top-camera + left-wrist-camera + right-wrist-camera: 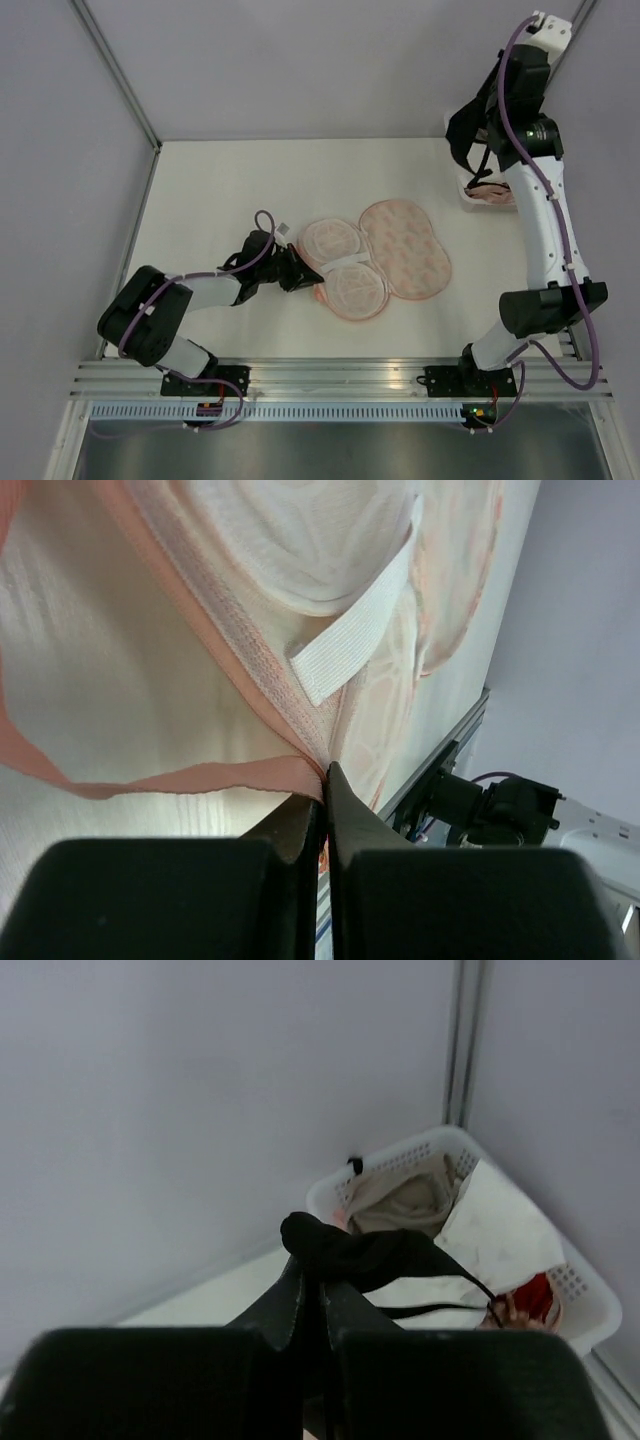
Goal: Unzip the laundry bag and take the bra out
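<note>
The laundry bag (405, 248) lies unzipped and spread flat mid-table, its two round mesh halves (342, 262) facing up. My left gripper (300, 272) sits at the bag's left rim. In the left wrist view this gripper (325, 775) is shut on the bag's pink zip edging (200, 778). My right gripper (478, 110) is raised at the back right, above the basket. It (315, 1270) is shut on the black bra (370, 1250), whose thin straps trail down to the right. The bra (462, 140) hangs dark below that gripper.
A white slatted basket (590, 1300) stands in the back right corner holding beige, white and pink garments; it is partly hidden by the right arm in the top view (470, 198). A white elastic band (355, 630) lies across the mesh. Grey walls bound the table.
</note>
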